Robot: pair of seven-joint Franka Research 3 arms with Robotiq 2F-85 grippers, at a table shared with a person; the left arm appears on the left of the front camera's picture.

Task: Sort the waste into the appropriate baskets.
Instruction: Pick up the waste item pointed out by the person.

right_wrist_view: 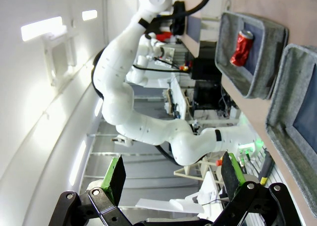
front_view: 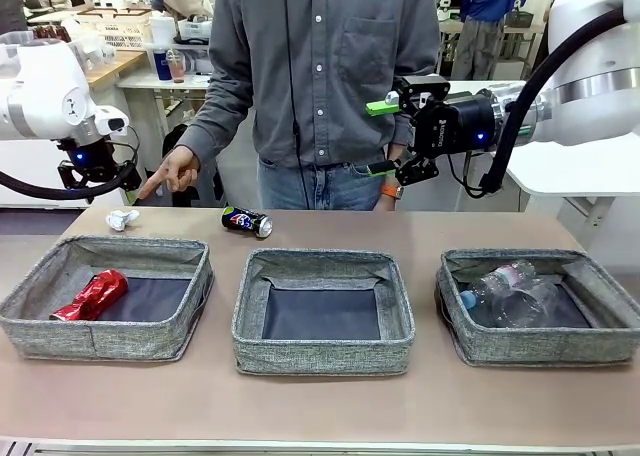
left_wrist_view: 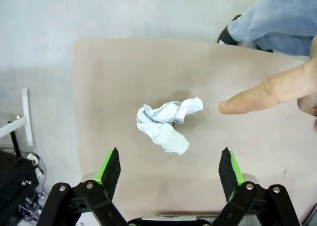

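On a beige table (front_view: 320, 416), in a row along the near side: left basket (front_view: 40, 321), middle basket (front_view: 320, 356) and right basket (front_view: 540, 348), all of grey woven fabric. In the left basket, a crushed red can (front_view: 92, 296) lying towards its left wall. In the middle basket, dark floor showing. In the right basket, clear plastic bottles (front_view: 510, 291) on their sides.

Behind the left basket, near the table's far left corner, a crumpled white paper ball (front_view: 122, 219). To its right and apart from it, a dark blue can (front_view: 246, 221) on its side.

Over the paper ball, the left gripper (left_wrist_view: 171, 166), fingers spread wide, gripping nothing and not touching the ball. Just beside the ball, a person's hand (front_view: 172, 173) with one finger pointing at it.

High in the air in front of the person's shirt, the right gripper (front_view: 382, 137), turned sideways, fingers wide apart and empty.
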